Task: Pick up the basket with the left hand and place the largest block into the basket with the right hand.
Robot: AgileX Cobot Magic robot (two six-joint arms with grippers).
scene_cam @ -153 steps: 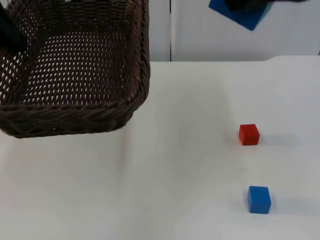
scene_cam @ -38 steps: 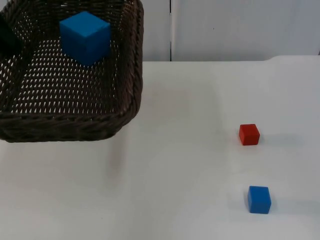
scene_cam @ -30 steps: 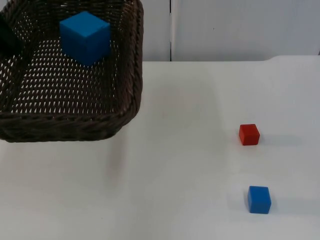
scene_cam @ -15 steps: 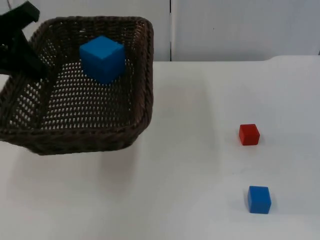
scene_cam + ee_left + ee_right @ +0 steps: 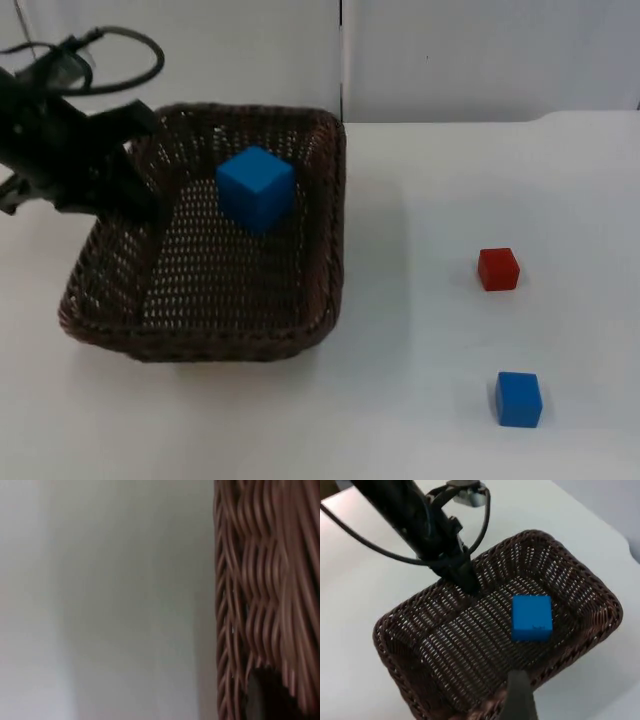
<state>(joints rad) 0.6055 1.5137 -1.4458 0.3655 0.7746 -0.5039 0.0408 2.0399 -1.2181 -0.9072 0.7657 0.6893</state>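
Note:
A dark brown wicker basket (image 5: 325, 230) sits low over the left half of the table. The largest block, a blue cube (image 5: 255, 188), rests inside it toward the far side. My left gripper (image 5: 142, 207) is shut on the basket's left rim, and the woven wall (image 5: 260, 580) stands close beside its black fingertip (image 5: 265, 695). My right gripper (image 5: 520, 702) hangs high above the basket (image 5: 580, 587), looking down on the blue cube (image 5: 531, 618) and the left arm (image 5: 435, 540), and holds nothing.
A small red block (image 5: 498, 269) and a small blue block (image 5: 518, 399) lie on the right part of the white table (image 5: 420, 220). The grey partition wall (image 5: 480, 60) closes off the back.
The blue cube went from the right gripper into the basket. Since then the basket has come down and to the right, the left arm has come further into view, and the cube has stayed inside.

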